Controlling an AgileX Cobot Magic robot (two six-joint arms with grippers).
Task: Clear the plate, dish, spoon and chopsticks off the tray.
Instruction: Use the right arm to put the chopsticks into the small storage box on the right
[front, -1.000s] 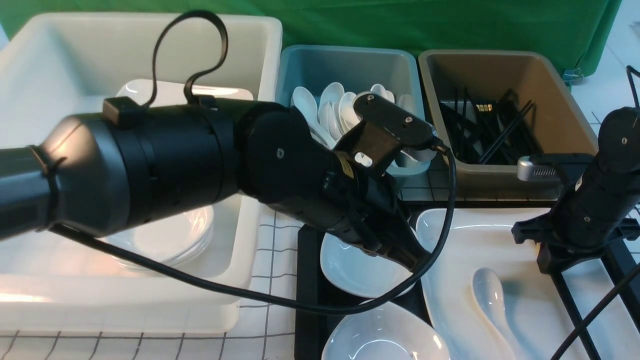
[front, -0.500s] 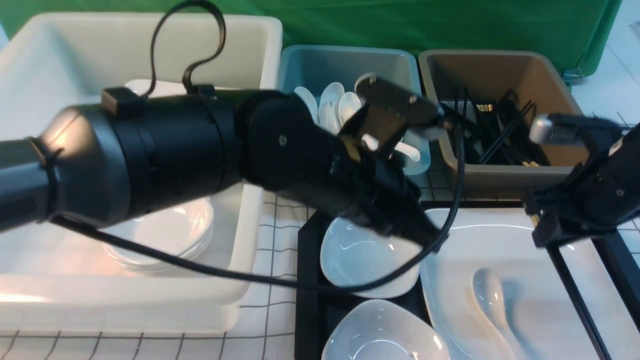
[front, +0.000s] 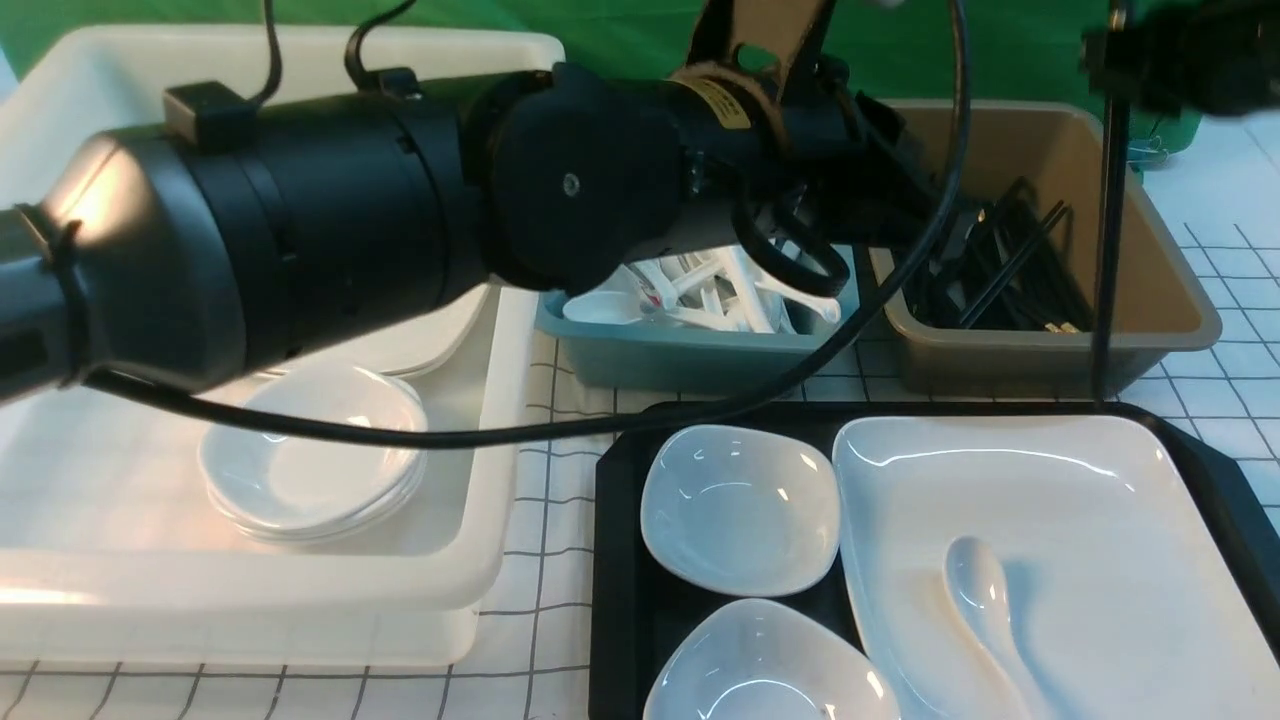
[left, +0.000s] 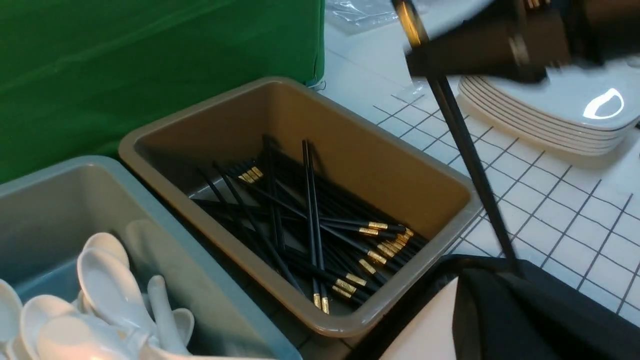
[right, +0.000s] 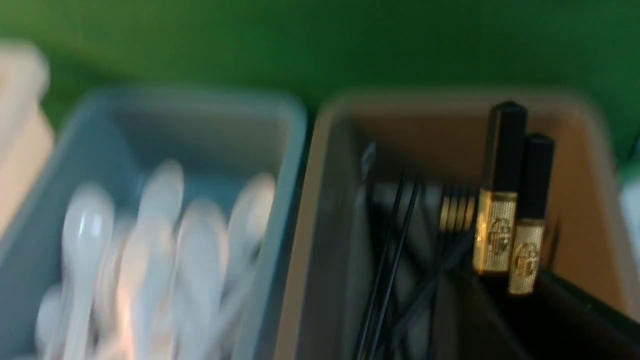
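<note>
Right gripper (front: 1118, 58) is up at the top right, fingers pinched on the chopsticks (front: 1102, 250) near their gold-banded thick ends; the sticks hang roughly upright in front of the brown bin (front: 1050, 360); lower tips are at the tray's (front: 615, 560) far edge, can't tell if they touch it; right wrist view is blurred but shows the two gold bands close to the camera, over the brown bin. Left gripper (left: 495, 300) has its fingers closed with nothing seen between them; it's above the near rim of the brown bin, and the left arm crosses the white bin (front: 480, 560) and the blue bin (front: 680, 355). Tray sits at the table's (front: 545, 640) near right; plate (front: 1000, 440) fills the tray's right side; spoon (front: 985, 600) lies on the plate, bowl end toward the far edge; two small dishes (front: 740, 505) sit along the tray's left side, one behind the other. Blue bin holds white spoons; brown bin holds more black chopsticks; white bin holds stacked dishes.
</note>
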